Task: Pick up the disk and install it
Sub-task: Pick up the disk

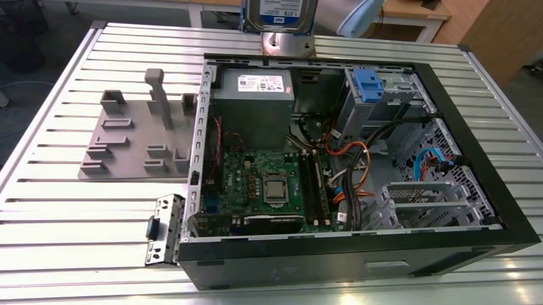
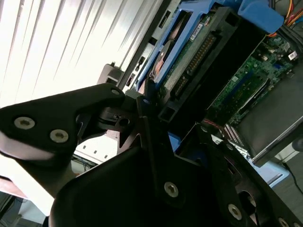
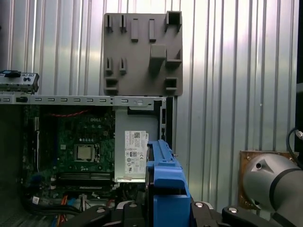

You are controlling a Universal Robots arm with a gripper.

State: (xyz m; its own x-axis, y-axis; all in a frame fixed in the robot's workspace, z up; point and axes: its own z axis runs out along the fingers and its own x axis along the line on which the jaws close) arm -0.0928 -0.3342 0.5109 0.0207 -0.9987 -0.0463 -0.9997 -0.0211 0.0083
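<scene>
A table of ribbed aluminium slats carries everything, with pale wooden furniture behind it at the exterior view's right. An open black computer case lies on its side on the slats. Just beside it, toward the exterior view's left, sits a grey moulded fixture with upright posts and slots. A small perforated metal bracket stands at the case's near corner, touching or almost touching it.

Inside the case are a green motherboard with a square processor socket and a grey power supply bearing a white sticker. There is also a metal drive cage holding a blue bracket. Orange and black cables loop between board and cage.

The disk hangs in the air above the case's far edge, clear of the table, its white-and-blue label facing the exterior camera. In both wrist views its blue carrier stands edge-on between black linkages — the gripper is clamped on the disk. The second wrist view shows the drive's connector edge.
</scene>
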